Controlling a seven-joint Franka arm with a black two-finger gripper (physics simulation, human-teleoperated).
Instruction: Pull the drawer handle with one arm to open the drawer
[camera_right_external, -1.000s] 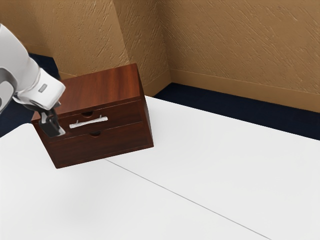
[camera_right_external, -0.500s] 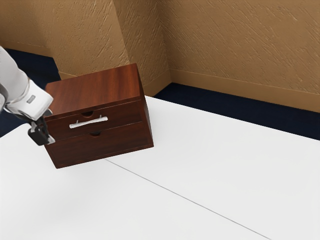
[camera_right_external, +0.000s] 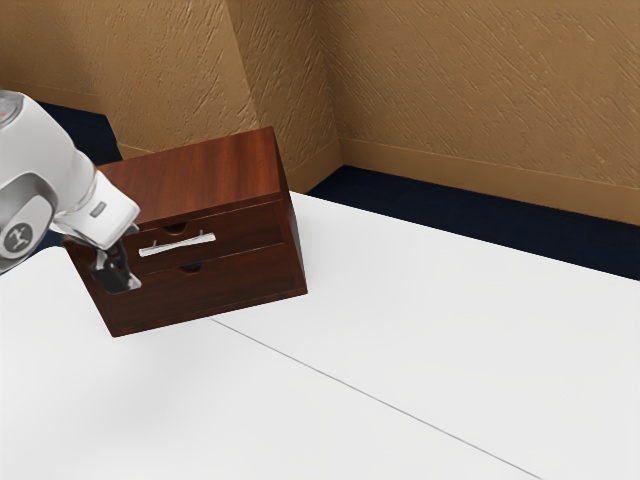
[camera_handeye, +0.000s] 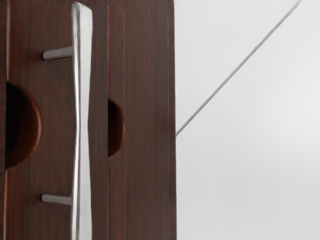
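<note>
A dark wooden cabinet (camera_right_external: 195, 175) stands on the white table, its front turned toward the exterior view's lower left. The upper drawer front (camera_right_external: 240, 232) sits flush with the cabinet and carries a slim silver bar handle (camera_right_external: 177, 245). My black gripper (camera_right_external: 115, 272) hangs in front of the cabinet's front face, just off the handle's end on the exterior view's left and slightly lower. It holds nothing. In the wrist view the handle (camera_handeye: 81, 125) runs lengthwise on two short posts across the drawer front (camera_handeye: 55, 100), close under my hand.
A second drawer front (camera_right_external: 235, 280) with a half-round finger notch lies below the handled one. The white table (camera_right_external: 420, 340) stretches toward the exterior view's right, crossed by a thin seam (camera_right_external: 380, 400). Tan textured walls (camera_right_external: 480, 80) stand behind.
My hand swung out past the cabinet's corner toward the exterior view's left, then came back right and now sits closer to the handle's end. The cabinet and drawer have not moved.
</note>
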